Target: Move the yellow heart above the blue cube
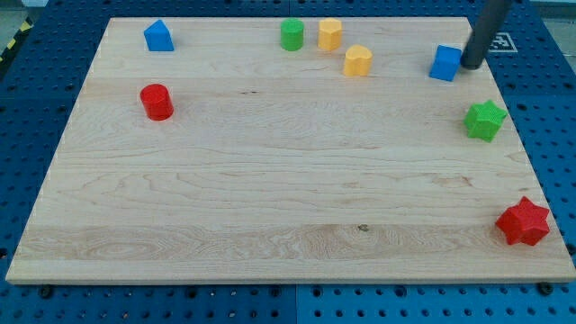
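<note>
Pincer absent on this arm: only a bare rod, so nothing clenched, nothing grasped. Parked with my tip (472, 67) near the top-right corner of the tabletop (270, 180), just beside the right face of the blue cube (445, 63), possibly touching. Yellow heart (358, 60) farther toward the left edge, close to the top edge, level with the cube and well apart from it. Cube squarely between. Probably best to skirt the cube, reach the heart's left side, then push rightward and slightly toward the top edge.
</note>
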Controlling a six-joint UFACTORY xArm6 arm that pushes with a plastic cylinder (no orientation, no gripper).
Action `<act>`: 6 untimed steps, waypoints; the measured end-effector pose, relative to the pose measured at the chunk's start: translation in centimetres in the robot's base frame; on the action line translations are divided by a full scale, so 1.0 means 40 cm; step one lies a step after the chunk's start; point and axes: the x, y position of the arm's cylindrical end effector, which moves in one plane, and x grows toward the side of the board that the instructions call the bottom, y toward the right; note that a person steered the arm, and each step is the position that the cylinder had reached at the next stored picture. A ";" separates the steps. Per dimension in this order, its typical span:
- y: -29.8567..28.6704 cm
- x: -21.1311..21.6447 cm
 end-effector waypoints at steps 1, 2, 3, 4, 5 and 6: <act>-0.135 0.061; -0.234 0.133; -0.234 0.142; -0.326 0.159; -0.475 0.115; -0.454 0.027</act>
